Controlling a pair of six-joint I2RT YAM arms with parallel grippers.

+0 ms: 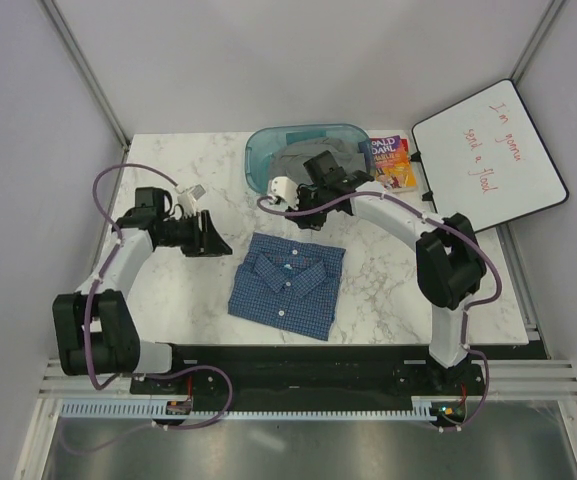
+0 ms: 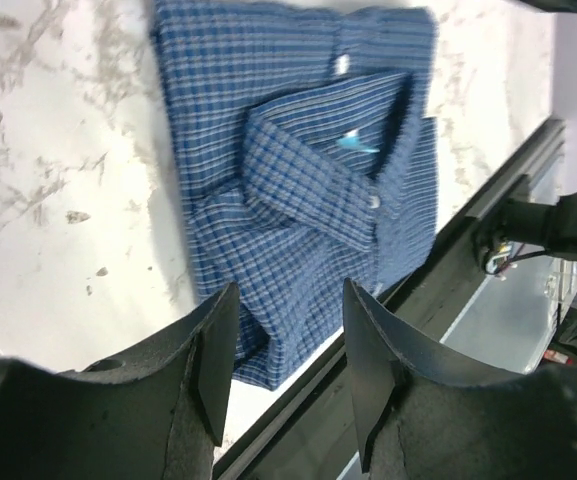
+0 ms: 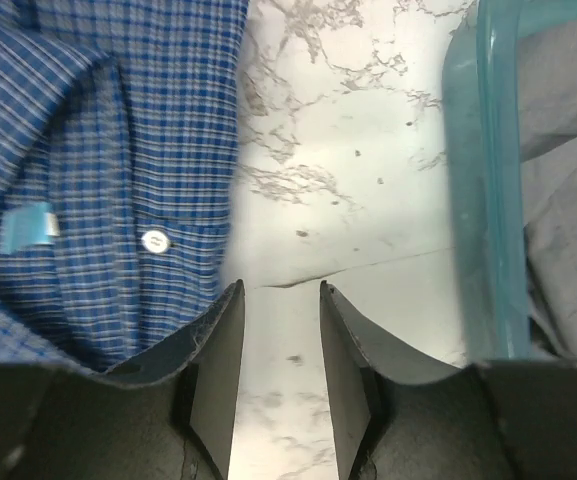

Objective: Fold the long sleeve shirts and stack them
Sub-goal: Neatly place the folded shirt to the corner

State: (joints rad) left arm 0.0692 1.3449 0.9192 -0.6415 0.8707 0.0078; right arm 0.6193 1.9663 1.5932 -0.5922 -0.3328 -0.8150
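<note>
A folded blue fine-checked shirt (image 1: 288,285) with collar and white buttons lies on the marble table near the front middle. It also shows in the left wrist view (image 2: 298,160) and the right wrist view (image 3: 98,170). My left gripper (image 1: 211,238) is open and empty, hovering left of the shirt (image 2: 286,360). My right gripper (image 1: 308,213) is open and empty above the bare table between the shirt and the bin (image 3: 278,340). A grey garment (image 1: 308,160) lies in the bin.
A teal clear plastic bin (image 1: 258,150) stands at the back middle; its wall shows in the right wrist view (image 3: 473,200). A book (image 1: 393,160) and a whiteboard (image 1: 488,155) lie at the back right. The black front rail (image 2: 468,230) runs along the table's near edge.
</note>
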